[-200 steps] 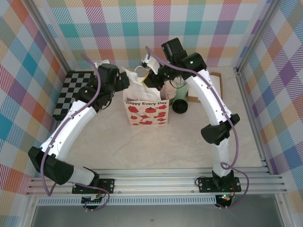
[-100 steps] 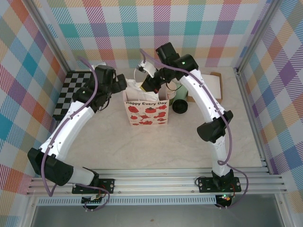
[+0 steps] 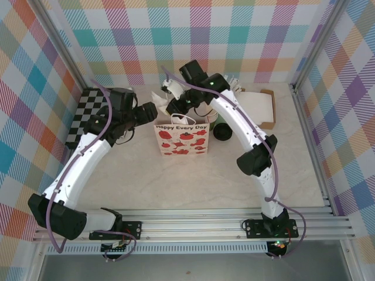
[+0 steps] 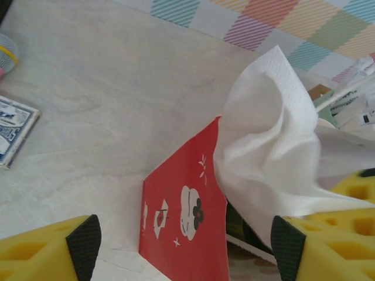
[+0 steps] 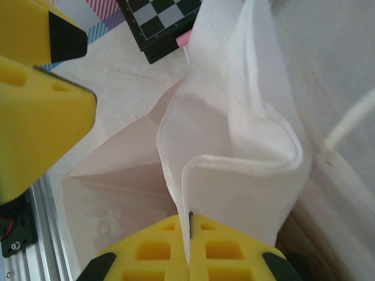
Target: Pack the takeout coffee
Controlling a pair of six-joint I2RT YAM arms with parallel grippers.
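I see the left arm reaching from its base up and across the table, forearm bent inward, wrist turned toward the paper bag (image 3: 181,138). The left gripper (image 3: 149,110) has its fingers (image 4: 82,240) spread wide with nothing between them. In the left wrist view, a red printed panel (image 4: 181,231) stands just ahead of the fingertips.

The right arm rises from its base, folds at the elbow, and arches over the bag from behind, wrist pitched down. The right gripper (image 3: 171,96) has its fingers (image 5: 152,257) pressed together, pinching the white napkin (image 5: 234,123). The napkin hangs from the fingertips over the bag's open mouth. A left finger (image 5: 41,111) lies just beside this napkin.

The takeout coffee (image 3: 221,132) lies on its side on the table (image 3: 176,181), lid on. It is beyond the bag from the left fingers, and apart from the right fingers, under the right forearm.
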